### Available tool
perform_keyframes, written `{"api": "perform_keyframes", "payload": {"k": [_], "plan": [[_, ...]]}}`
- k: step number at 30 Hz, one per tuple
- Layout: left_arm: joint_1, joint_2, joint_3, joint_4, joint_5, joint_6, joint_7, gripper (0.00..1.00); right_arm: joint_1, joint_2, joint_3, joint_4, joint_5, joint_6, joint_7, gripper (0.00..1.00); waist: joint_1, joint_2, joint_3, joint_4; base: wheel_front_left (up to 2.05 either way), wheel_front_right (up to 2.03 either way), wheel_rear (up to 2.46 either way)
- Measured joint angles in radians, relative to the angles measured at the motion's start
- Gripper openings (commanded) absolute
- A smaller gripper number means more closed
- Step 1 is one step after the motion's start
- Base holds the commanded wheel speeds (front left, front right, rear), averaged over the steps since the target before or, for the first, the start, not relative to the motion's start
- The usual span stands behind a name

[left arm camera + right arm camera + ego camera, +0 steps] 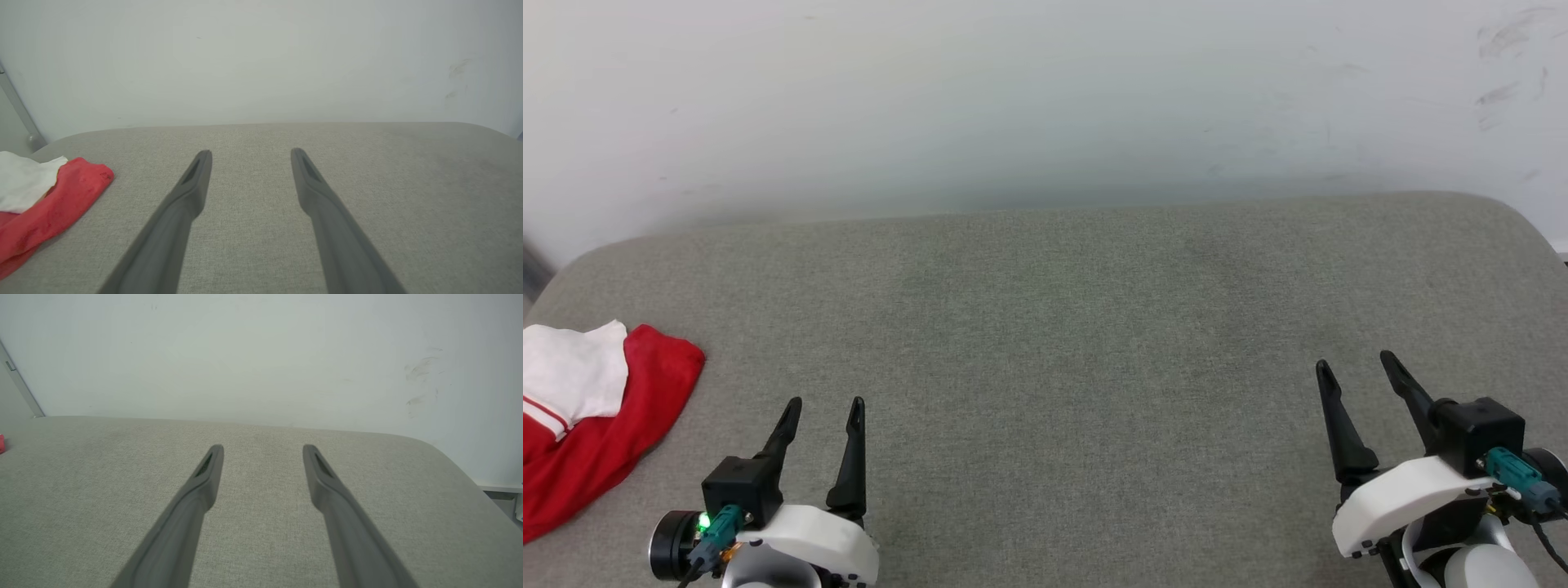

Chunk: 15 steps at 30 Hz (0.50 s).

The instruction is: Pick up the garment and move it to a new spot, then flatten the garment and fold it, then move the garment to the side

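Both arms sit low at the near edge of the grey fabric-covered desk, fingers pointing toward the far wall. The left tool and the right tool stand wide apart, holding nothing. The garment lies crumpled at the desk's left edge, near the left tool but apart from it.

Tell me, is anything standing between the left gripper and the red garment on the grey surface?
Nothing visible does. The garment lies crumpled at the left end of the grey surface; the open left gripper is to its right, and only bare upholstery lies between them.
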Motion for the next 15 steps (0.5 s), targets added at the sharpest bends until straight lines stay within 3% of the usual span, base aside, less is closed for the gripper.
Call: {"api": "perform_keyframes", "payload": {"k": [7, 15], "plan": [[-0.015, -0.015, 0.024, 0.000, -0.006, -0.002, -0.004, 1.00, 0.000, 0.003, 0.003, 0.000, -0.002, 0.000, -0.007, 1.00, 0.0000, 0.0000, 0.002, 0.020, 0.00, 0.00, 0.00], [-0.017, -0.020, 0.070, -0.002, -0.009, 0.001, -0.004, 1.00, 0.000, -0.010, 0.051, -0.023, 0.008, 0.000, -0.001, 1.00, 0.0000, 0.0001, 0.005, 0.106, 0.00, 0.00, 0.00]]}}
